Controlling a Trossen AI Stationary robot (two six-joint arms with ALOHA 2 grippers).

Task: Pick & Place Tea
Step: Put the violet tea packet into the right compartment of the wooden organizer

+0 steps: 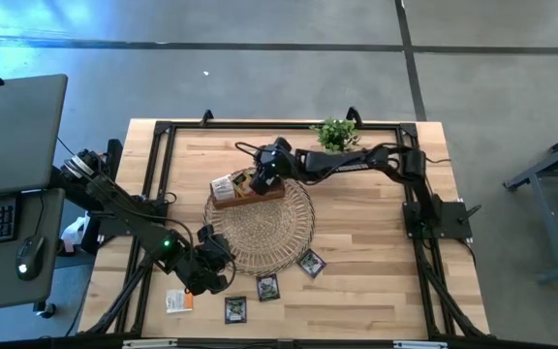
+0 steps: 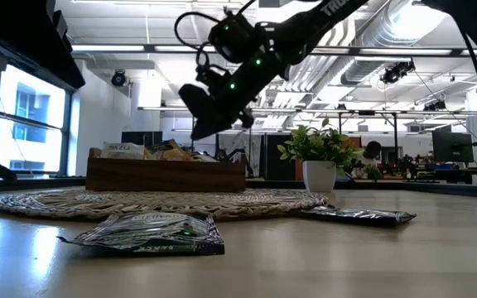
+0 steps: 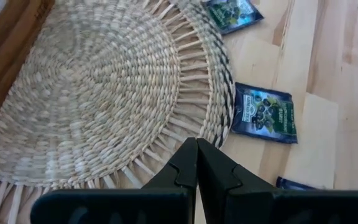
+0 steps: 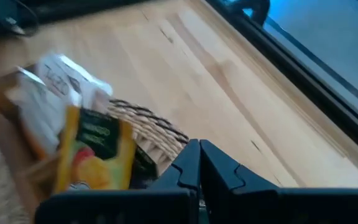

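Note:
Three dark tea packets and an orange-and-white one lie flat on the table, near the front edge of the round woven mat. More tea packets stand in the wooden tray at the mat's far side. My right gripper hangs shut just above the tray with nothing between its fingers. My left gripper is shut and empty over the mat's near left rim, beside a dark packet.
A small potted plant stands at the far edge, right of the tray. A black frame runs around the tabletop. Bare wood lies to the mat's right. A desk with a keyboard and mouse stands off the table's left.

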